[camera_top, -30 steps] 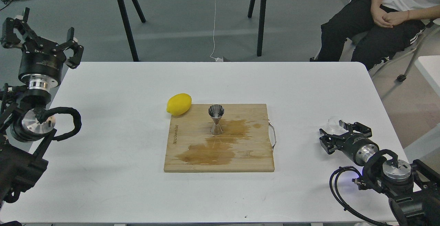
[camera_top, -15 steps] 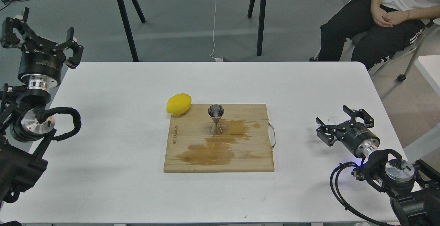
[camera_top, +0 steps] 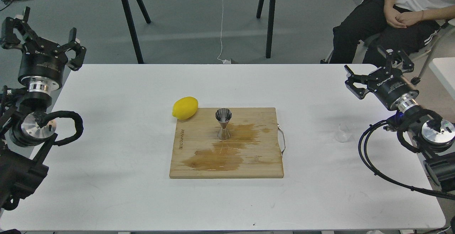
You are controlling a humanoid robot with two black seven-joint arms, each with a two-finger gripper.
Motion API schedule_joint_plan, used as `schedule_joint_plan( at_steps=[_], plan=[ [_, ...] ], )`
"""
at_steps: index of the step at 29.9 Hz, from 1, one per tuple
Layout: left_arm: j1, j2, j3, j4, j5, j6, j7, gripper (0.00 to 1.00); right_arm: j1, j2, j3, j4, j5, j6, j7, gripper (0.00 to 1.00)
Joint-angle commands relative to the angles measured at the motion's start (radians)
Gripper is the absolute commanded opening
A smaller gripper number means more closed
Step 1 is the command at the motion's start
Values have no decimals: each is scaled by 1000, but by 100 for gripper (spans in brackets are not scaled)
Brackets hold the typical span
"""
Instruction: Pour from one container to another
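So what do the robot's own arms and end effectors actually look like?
Both arms are black with bare silver metal joint discs and rings. Looped black sheathed cables run along them. Each ends in a black two-fingered end effector, left and right, with small white lettering on its round body.

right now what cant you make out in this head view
- Inside of the steel jigger: seen from the side and small, so any liquid in it is hidden.
- Clear glass cup: transparent against the white table; whether it holds liquid is unclear.
- Seated person: head cut off by the top edge.
- Lettering on the wooden board: too small to read.
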Motion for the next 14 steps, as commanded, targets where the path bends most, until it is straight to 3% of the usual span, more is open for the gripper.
schedule_joint_plan(
  at_steps=[1,5,14],
  plan=[
    [0,-14,7,0,0,-1,3,100,121,-1,-3,-67,-61,0,50,100],
    [3,-25,16,0,1,-2,4,100,227,2,-17,-131,-120,0,93,100],
    [-3,-46,16,0,1,-1,6,100,309,13,-98,-185,-145,0,96,100]
  ],
)
